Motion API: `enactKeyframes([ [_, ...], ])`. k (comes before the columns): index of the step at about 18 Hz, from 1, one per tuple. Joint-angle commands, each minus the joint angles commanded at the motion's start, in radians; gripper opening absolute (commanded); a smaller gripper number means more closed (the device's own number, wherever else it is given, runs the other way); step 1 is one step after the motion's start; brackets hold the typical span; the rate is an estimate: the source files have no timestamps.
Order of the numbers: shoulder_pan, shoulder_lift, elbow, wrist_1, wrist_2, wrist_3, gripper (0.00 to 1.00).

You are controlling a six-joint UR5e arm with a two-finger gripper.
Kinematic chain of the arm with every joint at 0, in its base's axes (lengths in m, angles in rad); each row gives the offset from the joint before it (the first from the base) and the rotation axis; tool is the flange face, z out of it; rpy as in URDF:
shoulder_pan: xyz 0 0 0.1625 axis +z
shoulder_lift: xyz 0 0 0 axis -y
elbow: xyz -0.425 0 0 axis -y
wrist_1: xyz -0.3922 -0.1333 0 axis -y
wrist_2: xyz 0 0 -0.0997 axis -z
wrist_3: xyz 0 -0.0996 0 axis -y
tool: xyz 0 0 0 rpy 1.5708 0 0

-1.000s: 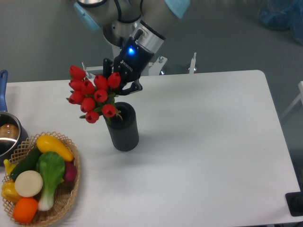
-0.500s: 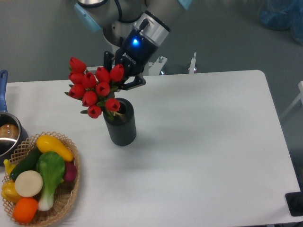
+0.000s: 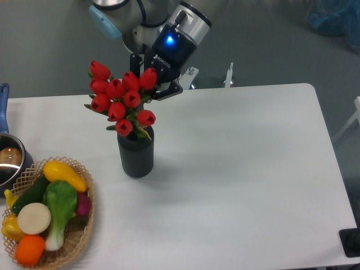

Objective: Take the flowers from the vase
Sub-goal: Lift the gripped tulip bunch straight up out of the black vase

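The flowers (image 3: 122, 97), a bunch of red tulip buds with green leaves, rise above the dark ribbed vase (image 3: 135, 158) on the left half of the white table. Their stems still reach down into the vase's mouth. My gripper (image 3: 151, 93) sits right behind the bunch at its upper right, shut on the flowers; the buds hide the fingertips. The vase stands nearly upright.
A wicker basket (image 3: 84, 225) of colourful vegetables sits at the front left corner. A metal pot (image 3: 8, 160) with a blue handle is at the left edge. The white table (image 3: 242, 169) stretches right of the vase.
The gripper has risen with the flowers, lifting the bunch higher out of the vase. The vase has tipped back from a lean to nearly upright and shifted slightly left.
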Motion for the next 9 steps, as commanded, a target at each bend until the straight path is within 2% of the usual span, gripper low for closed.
enactKeyframes([
  [2,-0.002,0.021,0.008,-0.035,-0.017,-0.017,0.04],
  [9,-0.003,0.006,0.043,-0.028,-0.055,-0.089,0.04],
])
